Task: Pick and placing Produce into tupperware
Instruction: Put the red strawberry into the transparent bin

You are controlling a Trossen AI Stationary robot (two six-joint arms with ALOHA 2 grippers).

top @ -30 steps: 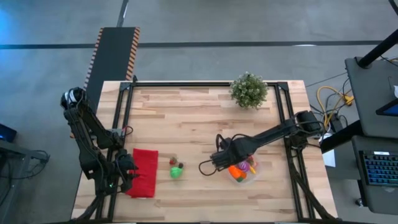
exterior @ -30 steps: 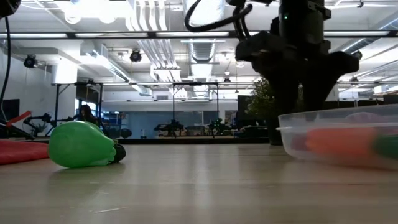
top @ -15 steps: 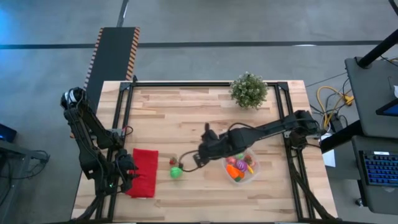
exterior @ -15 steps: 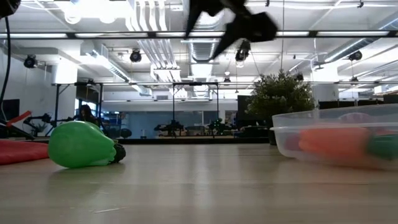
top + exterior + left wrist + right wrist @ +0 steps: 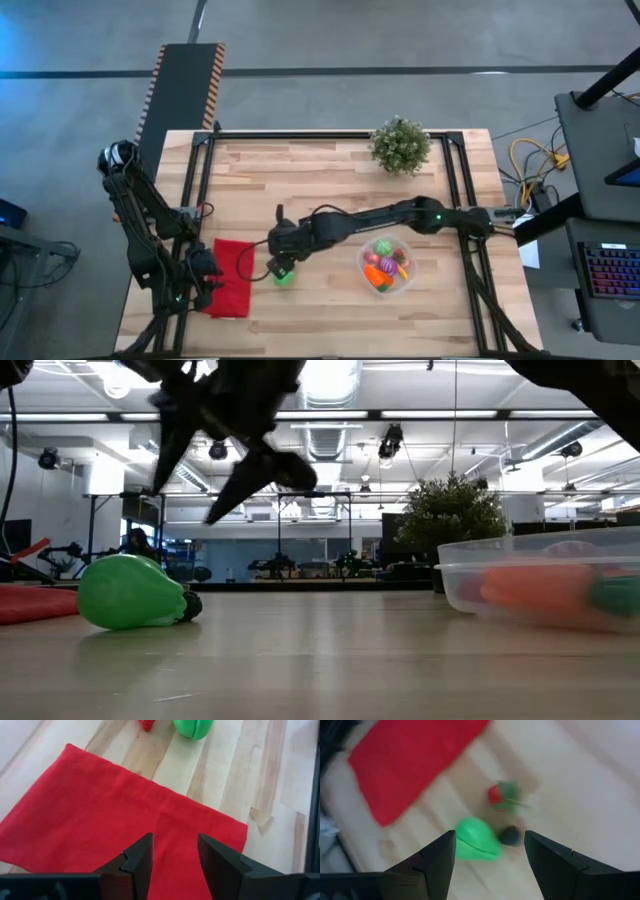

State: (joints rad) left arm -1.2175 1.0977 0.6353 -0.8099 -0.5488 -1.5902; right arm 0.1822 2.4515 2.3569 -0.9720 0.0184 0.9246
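While the right arm is reaching across the middle of the tabletop [image 5: 330,180], its right gripper [image 5: 281,262] is hanging just above the green toy piece [image 5: 284,277], with its fingers [image 5: 438,860] about half open and holding nothing. The green piece is lying on the wood not far from the tabletop's front edge, with a small red piece [image 5: 496,796] and a dark little bit [image 5: 509,836] right beside it. The red cloth [image 5: 232,276] is lying flat towards the front left corner. The tupperware [image 5: 385,266] is sitting well apart from the green piece, towards the right side of the tabletop, already holding an orange carrot [image 5: 377,277] and pink, green and yellow pieces. The left gripper [image 5: 174,855] is waiting over the cloth's left part, fingers apart and empty. A potted plant [image 5: 400,144] is standing at the back edge.
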